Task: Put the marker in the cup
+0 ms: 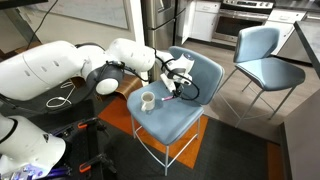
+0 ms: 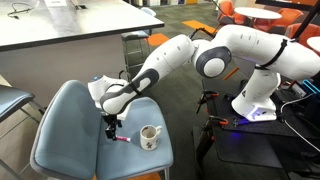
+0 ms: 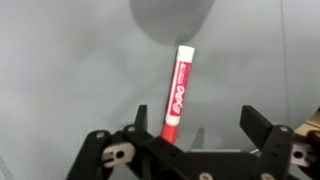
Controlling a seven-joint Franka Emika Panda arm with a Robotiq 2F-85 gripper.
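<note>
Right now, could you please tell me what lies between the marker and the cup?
Only bare blue chair seat; in an exterior view the marker and the cup sit apart with nothing between them.

marker (image 3: 176, 92): glossy plastic | cup (image 2: 149, 137): glossy glazed | chair seat (image 2: 70, 120): matt cloth | arm (image 2: 250, 45): smooth white plastic

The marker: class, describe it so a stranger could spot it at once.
Find the blue chair under the robot arm. On its seat, beside the white cup, lies the marker. It is the only thin red-and-white stick there.
</note>
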